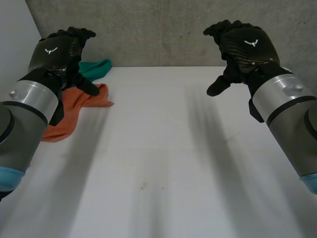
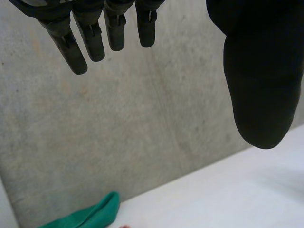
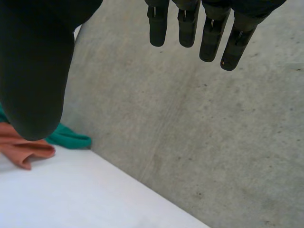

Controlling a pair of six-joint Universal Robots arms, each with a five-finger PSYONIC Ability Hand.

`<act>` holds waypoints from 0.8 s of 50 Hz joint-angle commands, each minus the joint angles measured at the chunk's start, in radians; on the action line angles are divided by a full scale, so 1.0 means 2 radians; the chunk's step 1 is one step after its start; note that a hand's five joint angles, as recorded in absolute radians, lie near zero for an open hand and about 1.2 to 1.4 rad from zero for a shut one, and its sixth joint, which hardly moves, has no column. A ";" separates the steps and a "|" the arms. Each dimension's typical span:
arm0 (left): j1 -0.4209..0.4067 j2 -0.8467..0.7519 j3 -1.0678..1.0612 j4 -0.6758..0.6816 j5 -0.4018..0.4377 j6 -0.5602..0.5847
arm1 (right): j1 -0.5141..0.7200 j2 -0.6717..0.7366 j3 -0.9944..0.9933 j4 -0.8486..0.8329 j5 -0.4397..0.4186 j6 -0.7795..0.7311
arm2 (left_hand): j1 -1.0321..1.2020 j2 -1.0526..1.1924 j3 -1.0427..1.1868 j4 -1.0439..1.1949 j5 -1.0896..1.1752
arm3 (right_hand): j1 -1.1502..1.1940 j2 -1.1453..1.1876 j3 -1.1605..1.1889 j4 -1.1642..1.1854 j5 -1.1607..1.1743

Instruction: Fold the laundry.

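1. While both arms hang raised above the white table [image 1: 163,158], you have the left hand [image 1: 58,49] at the far left, over the laundry, and the right hand [image 1: 243,45] at the far right, over bare tabletop.
2. In the left wrist view you can see its fingers [image 2: 78,47] straight and a little spread, with the thumb [image 2: 260,90] well apart from them and holding nothing.
3. Your right hand reads the same in its own wrist view: fingers [image 3: 211,38] straight, thumb [image 3: 33,80] wide of them, holding nothing.
4. Your laundry is an orange cloth [image 1: 74,111], crumpled near the table's far left side and partly hidden behind the left arm.
5. A green cloth [image 1: 96,68] lies bunched just beyond it, close against the grey concrete wall [image 1: 163,29].
6. Neither hand touches either cloth.
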 commanded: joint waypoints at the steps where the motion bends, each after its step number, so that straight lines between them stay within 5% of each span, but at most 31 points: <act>1: 0.027 -0.050 0.045 -0.068 -0.005 0.097 | 0.001 0.026 -0.017 0.039 -0.022 -0.050 | 0.019 0.019 0.017 0.020 0.012 | -0.009 -0.024 -0.018 -0.027 -0.008; 18: 0.140 -0.230 0.126 -0.077 -0.005 0.260 | 0.017 0.102 -0.047 0.096 -0.025 -0.115 | 0.019 0.019 0.017 0.020 0.012 | -0.009 -0.024 -0.018 -0.027 -0.008; 31: 0.169 -0.355 0.203 -0.074 0.023 0.282 | 0.019 0.109 -0.041 0.093 -0.024 -0.115 | 0.060 0.060 0.058 0.061 0.053 | -0.009 -0.024 -0.018 -0.027 -0.008; 35: 0.170 -0.375 0.224 -0.066 0.018 0.291 | 0.019 0.110 -0.041 0.093 -0.024 -0.116 | 0.230 0.230 0.228 0.231 0.223 | -0.009 -0.024 -0.018 -0.027 -0.008; 37: 0.169 -0.379 0.230 -0.060 0.015 0.292 | 0.019 0.110 -0.041 0.092 -0.024 -0.116 | 0.405 0.405 0.403 0.407 0.398 | -0.009 -0.024 -0.018 -0.027 -0.008; 38: 0.167 -0.378 0.233 -0.054 0.008 0.290 | 0.019 0.110 -0.041 0.092 -0.024 -0.116 | 0.595 0.595 0.593 0.596 0.588 | -0.009 -0.024 -0.018 -0.027 -0.008; 40: 0.162 -0.378 0.233 -0.046 0.000 0.289 | 0.019 0.110 -0.042 0.092 -0.024 -0.116 | 0.597 0.597 0.595 0.598 0.590 | -0.009 -0.024 -0.018 -0.027 -0.008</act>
